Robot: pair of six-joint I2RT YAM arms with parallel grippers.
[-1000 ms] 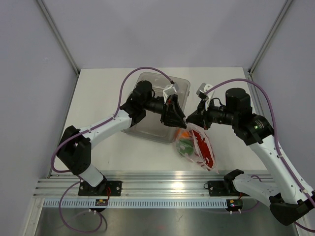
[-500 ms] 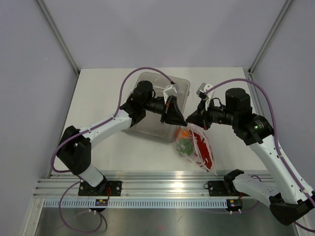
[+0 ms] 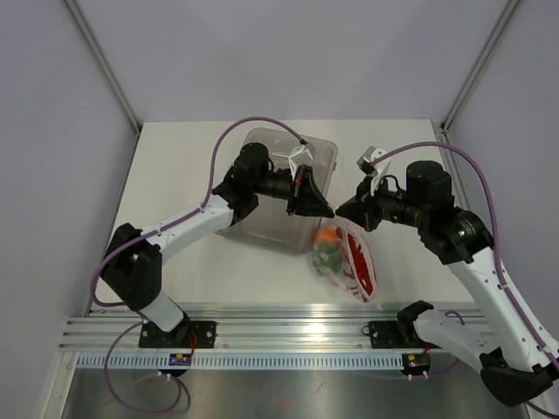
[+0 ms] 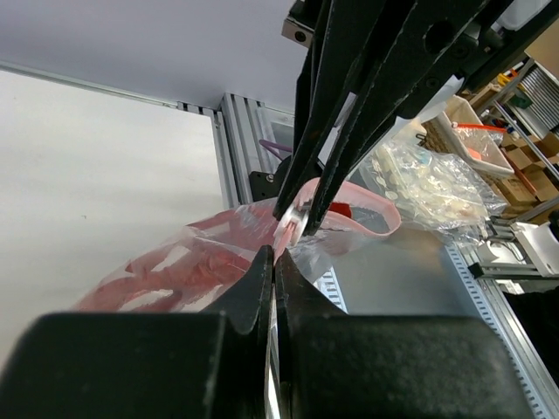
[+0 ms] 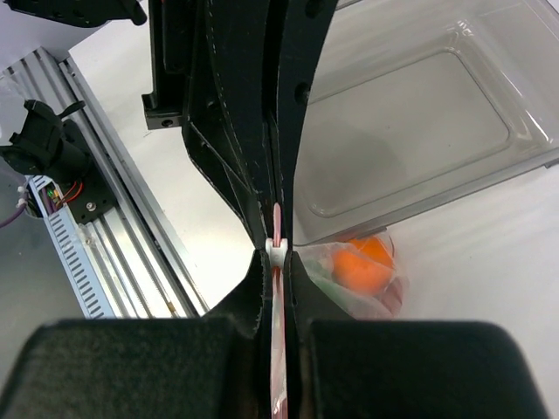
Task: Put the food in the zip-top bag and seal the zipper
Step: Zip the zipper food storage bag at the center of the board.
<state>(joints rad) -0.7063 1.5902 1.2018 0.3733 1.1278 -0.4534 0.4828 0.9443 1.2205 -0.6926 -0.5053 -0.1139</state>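
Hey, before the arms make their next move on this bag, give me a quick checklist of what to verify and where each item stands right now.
1. Left fingers shut on the bag at its mouth edge: ok.
2. Right fingers shut on the zipper: ok.
3. Orange, pepper and lobster inside the bag: ok.
4. Zipper pressed closed along its whole length: cannot tell, most of it is hidden.
5. Bag free of the tray beside it: cannot tell.
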